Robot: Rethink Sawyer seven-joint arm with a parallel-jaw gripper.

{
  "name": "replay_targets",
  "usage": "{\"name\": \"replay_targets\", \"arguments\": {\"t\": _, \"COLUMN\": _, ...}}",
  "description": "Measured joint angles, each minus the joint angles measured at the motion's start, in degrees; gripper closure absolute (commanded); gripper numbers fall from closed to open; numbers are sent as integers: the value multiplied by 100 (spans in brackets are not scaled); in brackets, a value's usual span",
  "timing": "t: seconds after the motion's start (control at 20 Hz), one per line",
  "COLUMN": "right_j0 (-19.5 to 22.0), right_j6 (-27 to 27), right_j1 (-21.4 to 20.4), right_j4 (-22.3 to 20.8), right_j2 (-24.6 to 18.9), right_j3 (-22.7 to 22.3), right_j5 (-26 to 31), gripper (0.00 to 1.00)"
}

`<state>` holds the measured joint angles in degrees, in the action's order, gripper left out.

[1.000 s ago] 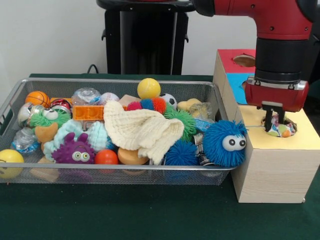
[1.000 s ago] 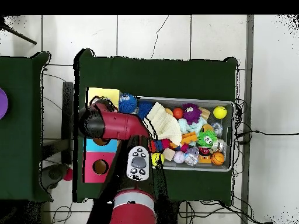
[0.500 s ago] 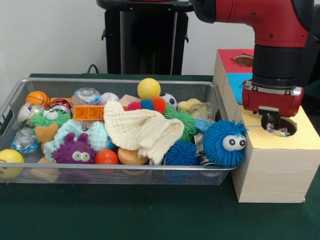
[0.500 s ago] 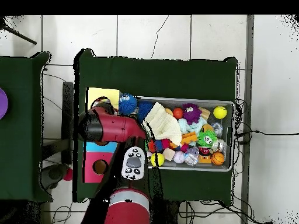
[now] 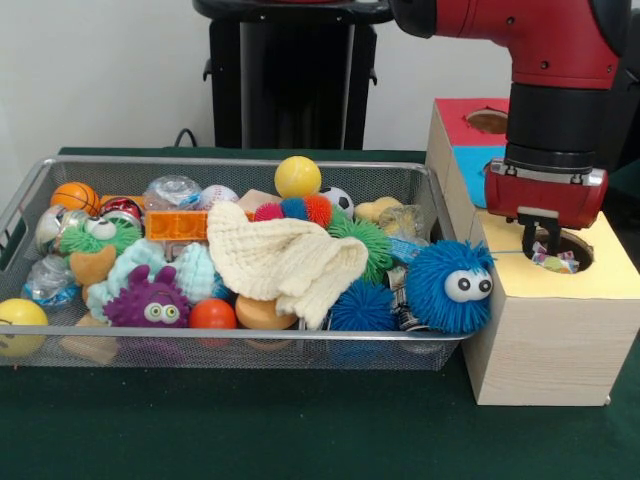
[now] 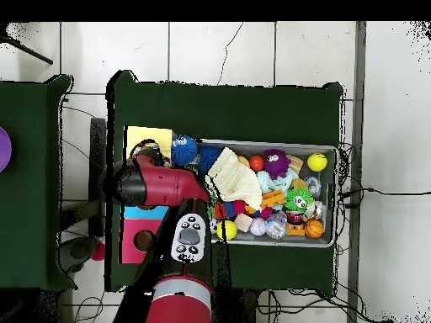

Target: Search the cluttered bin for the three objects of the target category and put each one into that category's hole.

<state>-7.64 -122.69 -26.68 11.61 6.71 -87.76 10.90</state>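
Now my gripper [image 5: 540,243] hangs just above the round hole [image 5: 577,246] in the yellow top of the pale wooden box [image 5: 545,340], which stands at three o'clock of the wide silver wire-mesh bin [image 5: 230,162] in the front view. Its two dark fingers stand apart and hold nothing. Right beneath them, a small white cloth piece with bright red, blue and yellow print [image 5: 555,263] lies in the mouth of the hole, bunched toward its six o'clock side. I judge it not fully dropped through, since part of it shows at the rim.

So at least one of the three objects counts as delivered, or nearly so. How many others are already inside the box I cannot tell.

In the bin I can pick out no further printed cloth. A large cream knitted cloth [image 5: 280,260] drapes over the middle, and a fuzzy blue ball with eyes [image 5: 450,285] sits at the bin's four o'clock corner. Any remaining pieces are probably buried under this clutter, so searching is what lies ahead.
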Motion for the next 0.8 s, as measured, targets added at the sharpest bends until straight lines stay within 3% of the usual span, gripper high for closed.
{"name": "replay_targets", "arguments": {"t": 0.05, "right_j0": -5, "right_j6": 0, "right_j1": -5, "right_j4": 6, "right_j2": -21, "right_j3": 15, "right_j5": -18, "gripper": 0}}
{"name": "replay_targets", "arguments": {"t": 0.8, "right_j0": -12, "right_j6": -1, "right_j1": -29, "right_j4": -126, "right_j2": -77, "right_j3": 59, "right_j5": -65, "gripper": 0}}
